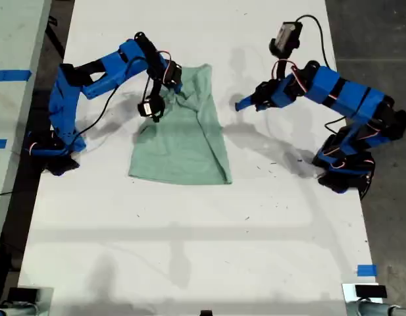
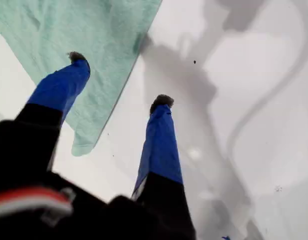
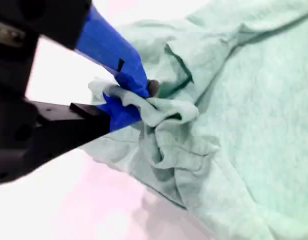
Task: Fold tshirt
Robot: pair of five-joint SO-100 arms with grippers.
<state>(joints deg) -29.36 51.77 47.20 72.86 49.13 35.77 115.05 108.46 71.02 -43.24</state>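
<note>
My second pincer [image 3: 144, 97] pinches a bunched fold of the soft, mint-green tshirt [image 1: 184, 135]. My first pincer [image 2: 119, 80], jaws apart and empty, hovers just beside the cloth's edge over the smooth white bench [image 1: 189, 230].

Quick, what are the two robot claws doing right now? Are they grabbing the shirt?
My first gripper: open, holding nothing, beside the tshirt's edge.
My second gripper: jaws closed on a bunched fold of the tshirt.
</note>
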